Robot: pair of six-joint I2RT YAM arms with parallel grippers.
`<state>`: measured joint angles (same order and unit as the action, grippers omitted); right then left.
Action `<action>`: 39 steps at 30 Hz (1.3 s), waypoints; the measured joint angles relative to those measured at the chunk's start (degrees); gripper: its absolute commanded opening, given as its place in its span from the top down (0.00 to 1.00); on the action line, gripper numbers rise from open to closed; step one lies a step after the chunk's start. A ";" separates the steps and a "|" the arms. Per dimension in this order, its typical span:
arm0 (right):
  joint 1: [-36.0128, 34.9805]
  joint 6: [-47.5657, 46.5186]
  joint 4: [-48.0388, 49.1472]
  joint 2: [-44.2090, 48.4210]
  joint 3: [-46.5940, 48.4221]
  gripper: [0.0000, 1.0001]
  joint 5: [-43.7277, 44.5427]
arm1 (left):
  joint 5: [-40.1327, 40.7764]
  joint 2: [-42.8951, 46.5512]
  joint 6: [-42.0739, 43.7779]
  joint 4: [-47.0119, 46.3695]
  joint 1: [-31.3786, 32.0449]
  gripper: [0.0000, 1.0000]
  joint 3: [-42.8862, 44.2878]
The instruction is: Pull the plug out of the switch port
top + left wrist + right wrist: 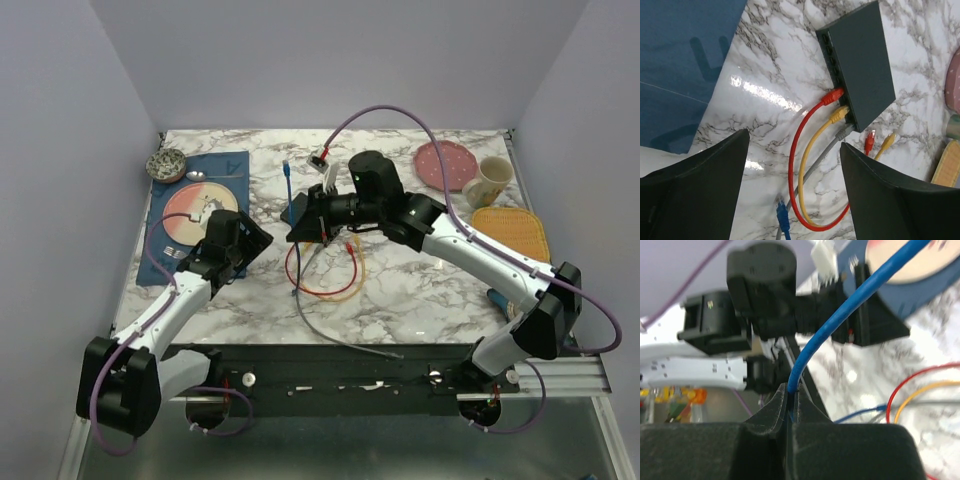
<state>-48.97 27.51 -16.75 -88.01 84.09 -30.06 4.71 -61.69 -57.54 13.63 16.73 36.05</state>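
The black switch [862, 60] lies on the marble table, with a red plug [832, 96], a yellow plug [838, 114] and a grey plug [844, 132] in its sockets. In the top view it is mostly hidden under my right wrist. My right gripper [300, 215] [790, 390] is shut on a blue cable [815, 345] [287, 182], held above the table. One blue plug [782, 212] lies loose on the table beside the red cable loop [322, 272]. My left gripper [245, 240] [792, 190] is open and empty, left of the switch, with the cables on the table beyond its fingers [695, 190].
A loose red plug [869, 140] and a loose yellow plug [888, 141] lie by the switch's corner. A blue placemat [225, 165] with a plate, spoon and small bowl [165, 163] is at the back left. A pink plate [445, 163], a mug [488, 182] and an orange mat [512, 232] are at the right.
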 measured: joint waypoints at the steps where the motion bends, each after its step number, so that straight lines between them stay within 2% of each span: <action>1: -0.04 -0.13 -0.20 -0.04 -1.01 0.99 -1.62 | -0.72 -1.09 -0.20 -0.94 0.48 0.21 -0.57; 11: -0.09 -2.69 -0.85 1.64 -4.11 0.99 -17.18 | -2.40 -8.70 -1.44 -5.31 8.66 0.29 -0.39; 16: -0.15 -1.20 2.36 2.29 -4.11 0.99 -26.38 | -2.38 -10.34 -1.92 -6.32 10.14 0.30 -0.04; 20: -0.48 -0.50 4.79 3.13 -4.44 0.99 -28.52 | -2.10 -10.29 -2.05 -6.45 10.14 0.28 -0.04; 22: -0.52 -0.83 4.57 4.96 -5.03 0.99 -24.48 | -1.36 -9.73 -2.10 -6.16 10.14 0.28 -0.04; 24: -0.59 -1.81 2.99 7.26 -4.57 0.99 -16.72 | -0.20 -8.52 -2.14 -5.57 10.14 0.28 -0.07; 30: 3.78 -1.81 -6.19 6.19 8.96 0.99 17.49 | 2.49 -3.76 -2.71 -4.37 10.14 0.28 -0.94; 34: 10.91 -0.50 -11.02 -1.70 19.78 0.99 36.44 | 3.21 -3.13 -3.02 -3.65 10.14 0.27 -1.31; 36: 14.53 -0.04 -13.88 -7.50 25.11 0.99 41.94 | 3.54 -3.13 -3.06 -3.15 10.14 0.26 -1.33; 39: 19.71 1.01 -18.27 -17.73 32.89 0.99 45.38 | 3.74 -3.13 -3.15 -2.60 10.14 0.26 -1.33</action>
<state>-29.26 28.51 -35.03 -105.73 116.99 15.31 8.45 -64.82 -60.69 11.03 26.87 34.72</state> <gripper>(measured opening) 0.095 0.740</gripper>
